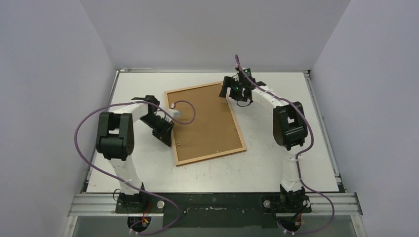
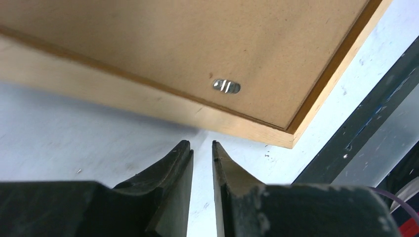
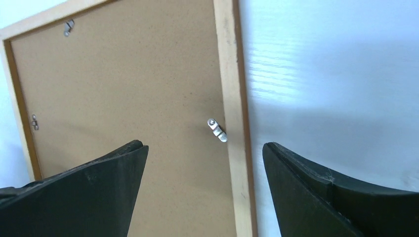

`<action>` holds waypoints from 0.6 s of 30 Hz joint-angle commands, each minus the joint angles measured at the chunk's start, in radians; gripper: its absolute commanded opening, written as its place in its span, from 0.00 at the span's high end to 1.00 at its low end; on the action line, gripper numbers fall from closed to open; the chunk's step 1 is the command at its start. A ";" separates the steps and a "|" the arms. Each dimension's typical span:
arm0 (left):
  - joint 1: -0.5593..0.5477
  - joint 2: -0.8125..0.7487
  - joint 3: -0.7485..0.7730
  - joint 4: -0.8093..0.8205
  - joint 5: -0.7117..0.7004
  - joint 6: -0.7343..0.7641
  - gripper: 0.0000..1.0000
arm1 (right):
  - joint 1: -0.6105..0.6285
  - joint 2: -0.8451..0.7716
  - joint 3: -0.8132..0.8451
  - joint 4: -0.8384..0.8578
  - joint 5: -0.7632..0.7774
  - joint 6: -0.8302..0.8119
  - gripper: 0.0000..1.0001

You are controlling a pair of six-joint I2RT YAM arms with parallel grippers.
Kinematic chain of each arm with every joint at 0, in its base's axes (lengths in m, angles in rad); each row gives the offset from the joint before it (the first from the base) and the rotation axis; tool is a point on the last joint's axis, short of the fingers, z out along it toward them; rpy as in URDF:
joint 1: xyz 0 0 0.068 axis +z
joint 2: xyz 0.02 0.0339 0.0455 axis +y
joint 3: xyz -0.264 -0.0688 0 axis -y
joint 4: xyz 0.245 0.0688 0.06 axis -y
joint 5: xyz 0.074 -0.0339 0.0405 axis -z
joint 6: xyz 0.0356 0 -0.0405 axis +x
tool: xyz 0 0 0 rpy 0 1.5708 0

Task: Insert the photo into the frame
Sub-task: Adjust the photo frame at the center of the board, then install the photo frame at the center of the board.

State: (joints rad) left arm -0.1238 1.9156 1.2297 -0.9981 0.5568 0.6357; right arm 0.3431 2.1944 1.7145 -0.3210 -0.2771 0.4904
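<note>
The frame (image 1: 212,155) lies back side up in the middle of the white table, its wooden rim around a brown fibreboard backing sheet (image 1: 205,121). The photo is hidden. My left gripper (image 1: 169,137) sits low on the table just off the frame's left rail (image 2: 148,106), near its front corner. Its jaws (image 2: 202,144) stand a narrow slit apart with only bare table between them. My right gripper (image 1: 230,96) hovers open over the frame's far right rail (image 3: 230,74), which runs between the wide fingers (image 3: 205,145). A metal turn clip (image 3: 217,130) lies on the backing there.
More small metal clips sit on the backing (image 2: 226,86) (image 3: 34,122) (image 3: 68,27). The table's dark front rail (image 2: 356,128) passes well clear of the frame's near corner. Purple cables loop off both arms, one over the backing (image 1: 190,111). White walls enclose the table on three sides.
</note>
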 commanded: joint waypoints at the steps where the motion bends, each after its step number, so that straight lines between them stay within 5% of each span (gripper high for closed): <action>1: 0.107 -0.070 0.059 -0.019 0.121 -0.037 0.79 | -0.019 -0.242 -0.024 0.026 0.053 -0.021 0.10; 11: 0.198 0.041 0.090 0.100 0.268 -0.340 0.69 | 0.281 -0.446 -0.446 0.280 -0.079 0.112 0.02; 18: 0.187 0.101 0.117 0.205 0.223 -0.443 0.69 | 0.466 -0.379 -0.469 0.412 -0.105 0.169 0.03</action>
State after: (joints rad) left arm 0.0666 1.9987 1.2957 -0.8875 0.7673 0.2836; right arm 0.7685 1.7935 1.2274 -0.0608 -0.3565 0.6083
